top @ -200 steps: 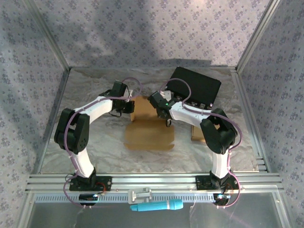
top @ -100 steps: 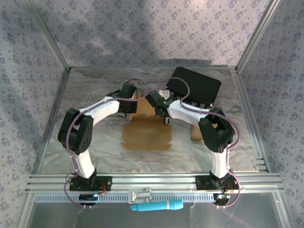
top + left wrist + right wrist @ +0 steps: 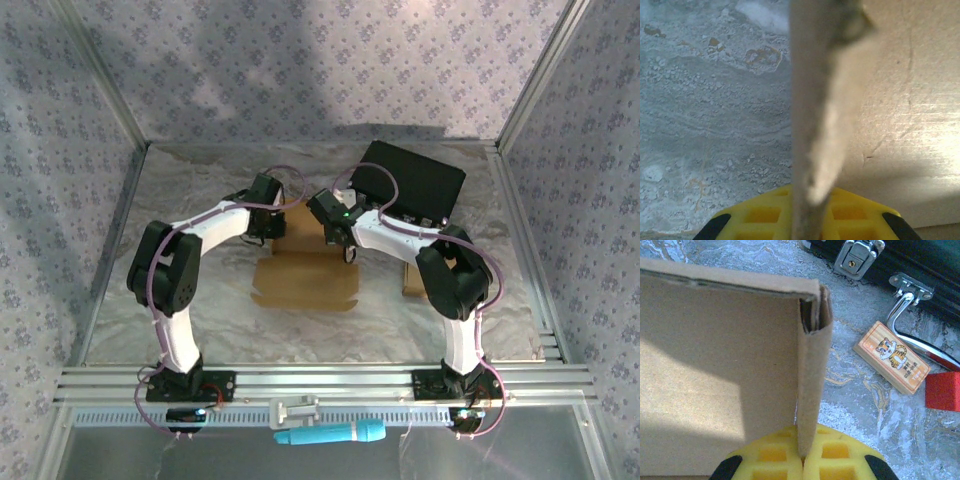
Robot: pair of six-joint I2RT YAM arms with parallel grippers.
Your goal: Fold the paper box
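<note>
Right fingers (image 3: 835,455) are together, clamped on an upright side wall of the paper box (image 3: 715,365), with the wall edge pinched at the pad seam. Left fingers (image 3: 760,215) have a raised box flap standing between them, pads close on both sides; can't tell if they grip it or sit loose around it. Box base lies flat mid-worktop (image 3: 200,300), left of the black case (image 3: 415,185) and nearer the arm bases than it. Tiger-print wooden block (image 3: 891,357) and red block (image 3: 942,391) sit near the case's handle, apart from the box.
</note>
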